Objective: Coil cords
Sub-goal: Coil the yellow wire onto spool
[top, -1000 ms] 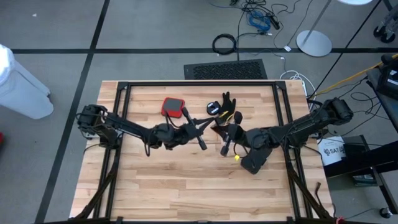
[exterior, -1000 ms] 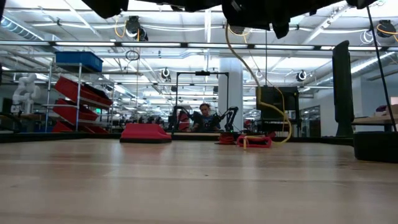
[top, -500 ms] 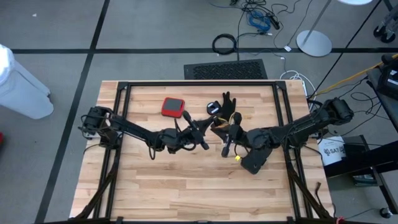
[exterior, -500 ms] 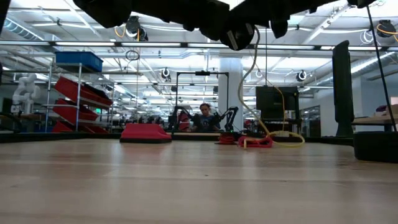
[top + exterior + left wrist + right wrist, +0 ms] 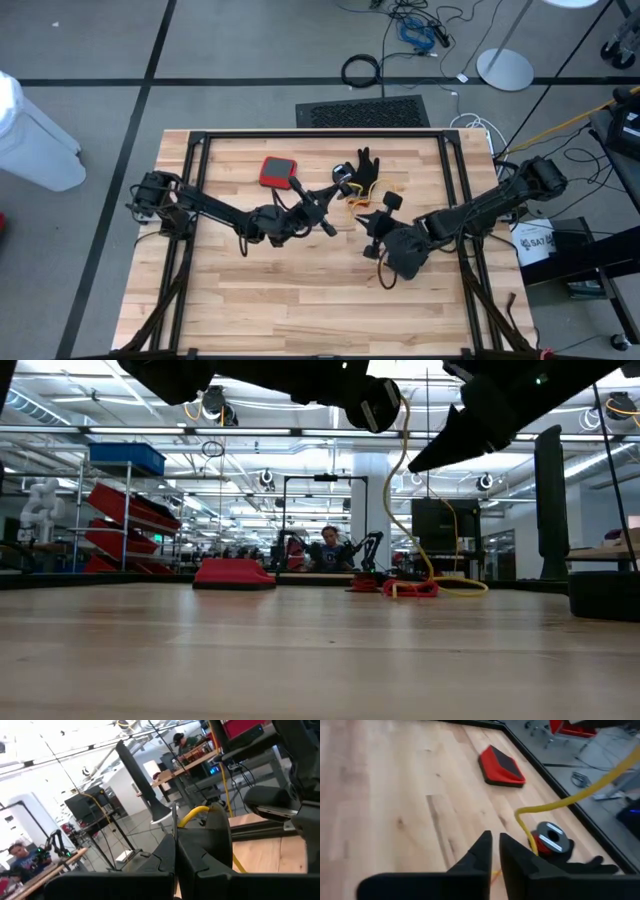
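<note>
— Classification of premises?
— Robotics lab or industrial workshop. Open hall with ceiling strip lights [image 5: 300,405], grey floor marked with dark lines.
— Supporting evidence?
— Shelving with red bins [image 5: 125,510], a butcher-block table [image 5: 300,300] in a black frame, loose floor cables [image 5: 420,30], a person [image 5: 327,548] seated among other robot arms.

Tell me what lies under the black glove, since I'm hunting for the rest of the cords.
Yellow cord and a bit of red-orange cord show at the black glove edges. Whether more runs beneath it is hidden.
</note>
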Controlling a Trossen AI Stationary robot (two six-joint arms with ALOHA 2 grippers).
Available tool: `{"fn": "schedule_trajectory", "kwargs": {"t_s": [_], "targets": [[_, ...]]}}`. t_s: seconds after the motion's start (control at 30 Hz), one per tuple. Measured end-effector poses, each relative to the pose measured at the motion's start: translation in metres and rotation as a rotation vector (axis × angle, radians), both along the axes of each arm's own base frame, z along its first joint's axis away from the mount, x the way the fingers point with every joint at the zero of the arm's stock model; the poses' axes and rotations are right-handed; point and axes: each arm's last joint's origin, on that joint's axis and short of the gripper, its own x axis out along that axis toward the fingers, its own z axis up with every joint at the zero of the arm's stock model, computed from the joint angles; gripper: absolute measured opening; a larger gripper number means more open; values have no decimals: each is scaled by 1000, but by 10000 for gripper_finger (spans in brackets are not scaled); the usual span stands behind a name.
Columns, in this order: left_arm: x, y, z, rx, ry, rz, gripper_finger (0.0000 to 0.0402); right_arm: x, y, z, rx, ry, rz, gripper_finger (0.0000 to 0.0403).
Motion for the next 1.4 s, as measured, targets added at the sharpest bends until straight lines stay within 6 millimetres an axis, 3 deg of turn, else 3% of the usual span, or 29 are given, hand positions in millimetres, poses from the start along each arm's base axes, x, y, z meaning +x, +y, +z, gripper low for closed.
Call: {"fn": "schedule_trajectory", "kwargs": {"t_s": [0.27, 0.4, 0.63, 1.0, 1.4], "targets": [[0, -2, 0, -6, -2, 0, 0, 14, -2, -31, -134, 81, -104, 119], [-1, -4, 0, -9, -1, 2, 0, 24, 1, -53, -223, 69, -108, 135], [-1, -7, 0, -13, -1, 11, 0, 32, 1, -77, -333, -26, -202, 114], [-1, -7, -1, -50, -25, 6, 0, 39, 0, -74, -406, -44, -214, 73], [-2, -9, -1, -55, -28, -2, 0, 41, -11, -74, -413, -34, -262, 66]]}}
